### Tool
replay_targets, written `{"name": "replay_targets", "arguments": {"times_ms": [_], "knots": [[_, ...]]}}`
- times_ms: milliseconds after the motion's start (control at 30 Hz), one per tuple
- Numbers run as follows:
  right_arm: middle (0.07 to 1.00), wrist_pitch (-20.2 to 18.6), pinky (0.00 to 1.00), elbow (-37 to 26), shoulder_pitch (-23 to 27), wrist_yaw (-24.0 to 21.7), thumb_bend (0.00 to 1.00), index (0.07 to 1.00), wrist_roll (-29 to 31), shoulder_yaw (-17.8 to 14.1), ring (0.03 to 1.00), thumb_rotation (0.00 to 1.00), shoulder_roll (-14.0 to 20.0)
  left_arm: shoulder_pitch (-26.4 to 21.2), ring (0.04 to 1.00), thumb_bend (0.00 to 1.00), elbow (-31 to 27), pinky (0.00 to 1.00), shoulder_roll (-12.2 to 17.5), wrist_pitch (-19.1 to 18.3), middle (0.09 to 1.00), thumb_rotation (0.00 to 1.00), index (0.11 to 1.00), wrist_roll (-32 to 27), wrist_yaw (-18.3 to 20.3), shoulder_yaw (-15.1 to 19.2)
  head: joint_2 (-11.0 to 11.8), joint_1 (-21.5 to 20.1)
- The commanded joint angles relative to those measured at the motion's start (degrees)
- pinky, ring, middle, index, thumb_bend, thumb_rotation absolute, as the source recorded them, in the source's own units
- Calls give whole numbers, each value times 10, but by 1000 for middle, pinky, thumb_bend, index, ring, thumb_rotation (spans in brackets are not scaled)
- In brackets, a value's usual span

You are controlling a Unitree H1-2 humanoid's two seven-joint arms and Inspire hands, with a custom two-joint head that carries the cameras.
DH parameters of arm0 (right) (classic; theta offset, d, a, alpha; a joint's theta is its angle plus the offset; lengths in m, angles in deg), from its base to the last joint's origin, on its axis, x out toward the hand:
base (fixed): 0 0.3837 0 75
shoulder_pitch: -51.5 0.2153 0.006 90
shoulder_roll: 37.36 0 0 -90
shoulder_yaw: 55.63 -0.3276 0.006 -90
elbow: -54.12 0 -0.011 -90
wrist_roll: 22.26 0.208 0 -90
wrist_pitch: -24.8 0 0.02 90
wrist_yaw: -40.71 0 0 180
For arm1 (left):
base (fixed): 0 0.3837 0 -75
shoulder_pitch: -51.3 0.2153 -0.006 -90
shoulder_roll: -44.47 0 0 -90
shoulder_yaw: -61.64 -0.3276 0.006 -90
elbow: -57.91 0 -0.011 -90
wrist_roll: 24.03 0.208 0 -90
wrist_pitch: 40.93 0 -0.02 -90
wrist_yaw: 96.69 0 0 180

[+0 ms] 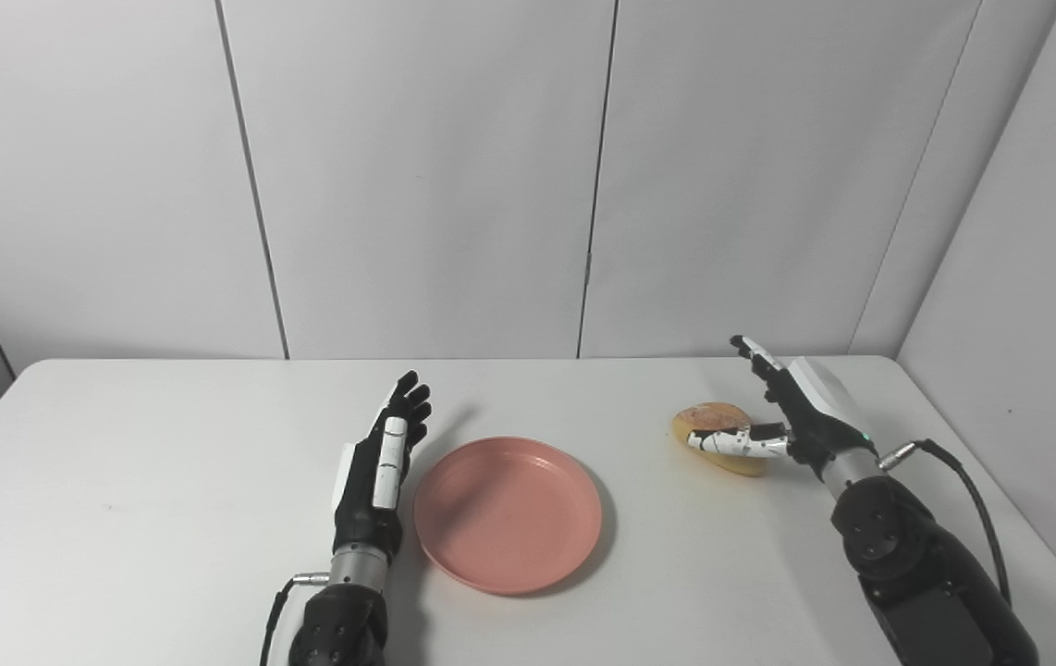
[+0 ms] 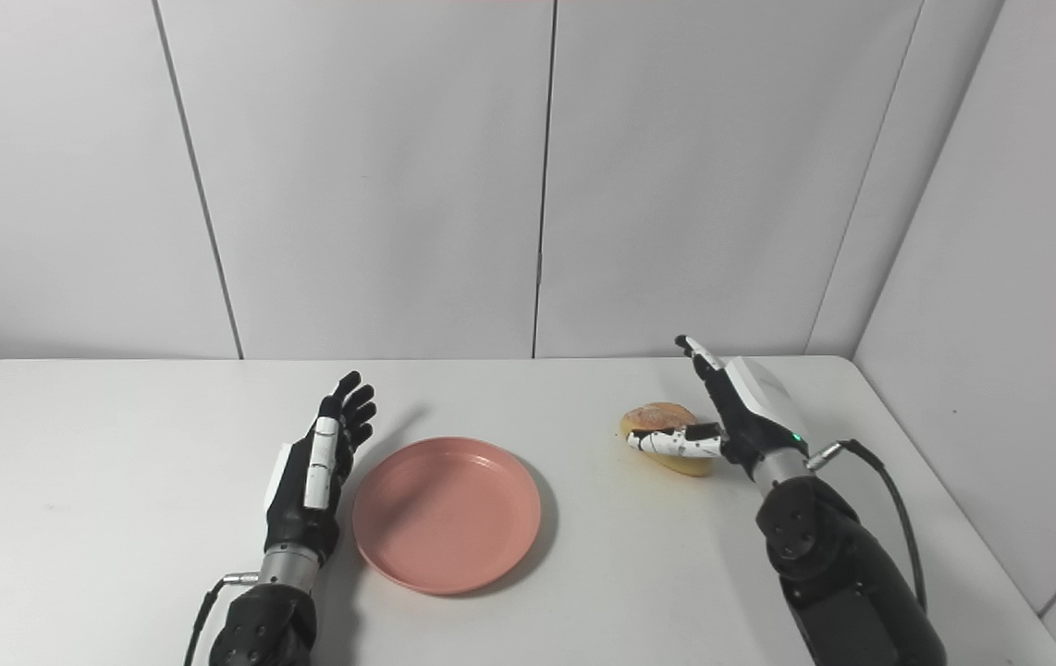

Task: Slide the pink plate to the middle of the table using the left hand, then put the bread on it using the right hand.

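Round, shallow pink plate (image 1: 508, 514), rimmed.

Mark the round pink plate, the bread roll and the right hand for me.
round pink plate (image 1: 507, 513): left eye view, bare centre of its floor.
bread roll (image 1: 711, 418): left eye view, browned top crust.
right hand (image 1: 792, 416): left eye view, middle of palm.

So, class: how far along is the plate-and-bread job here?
The pink plate already sits near the table's middle, the open left hand beside it. The right hand is open around the bread, not yet lifting. Placing the bread on the plate remains.
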State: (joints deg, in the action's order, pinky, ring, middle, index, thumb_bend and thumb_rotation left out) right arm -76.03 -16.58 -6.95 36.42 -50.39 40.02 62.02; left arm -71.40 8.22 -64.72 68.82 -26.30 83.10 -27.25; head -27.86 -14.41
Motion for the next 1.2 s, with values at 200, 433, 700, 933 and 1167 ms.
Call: {"name": "replay_targets", "arguments": {"times_ms": [200, 433, 700, 933, 1167], "knots": [[907, -1, 767, 26, 42, 11, 861, 913, -17, 15, 876, 342, 9, 29, 923, 695, 3, 949, 3, -3, 914, 1000, 898, 8, -6, -3, -4, 2], [864, -12, 705, 54, 51, 17, 846, 890, -32, 30, 820, 285, 2, 29, 920, 712, -2, 940, 6, -8, 909, 1000, 894, 17, -12, -6, -6, 2], [800, 12, 636, 87, 49, 57, 745, 838, -25, 22, 738, 208, -11, 34, 911, 703, -11, 928, 3, -11, 904, 1000, 892, 12, -9, -4, -9, 6], [636, 45, 481, 101, 47, 117, 606, 738, -22, 21, 574, 186, -21, 38, 917, 710, -12, 939, 1, -4, 908, 1000, 896, -3, 4, -1, -11, 6], [563, 87, 397, 115, 47, 186, 471, 647, -30, 24, 491, 2, -24, 36, 910, 701, -2, 927, -2, 12, 905, 1000, 892, -10, 9, 2, -12, 7]]}}
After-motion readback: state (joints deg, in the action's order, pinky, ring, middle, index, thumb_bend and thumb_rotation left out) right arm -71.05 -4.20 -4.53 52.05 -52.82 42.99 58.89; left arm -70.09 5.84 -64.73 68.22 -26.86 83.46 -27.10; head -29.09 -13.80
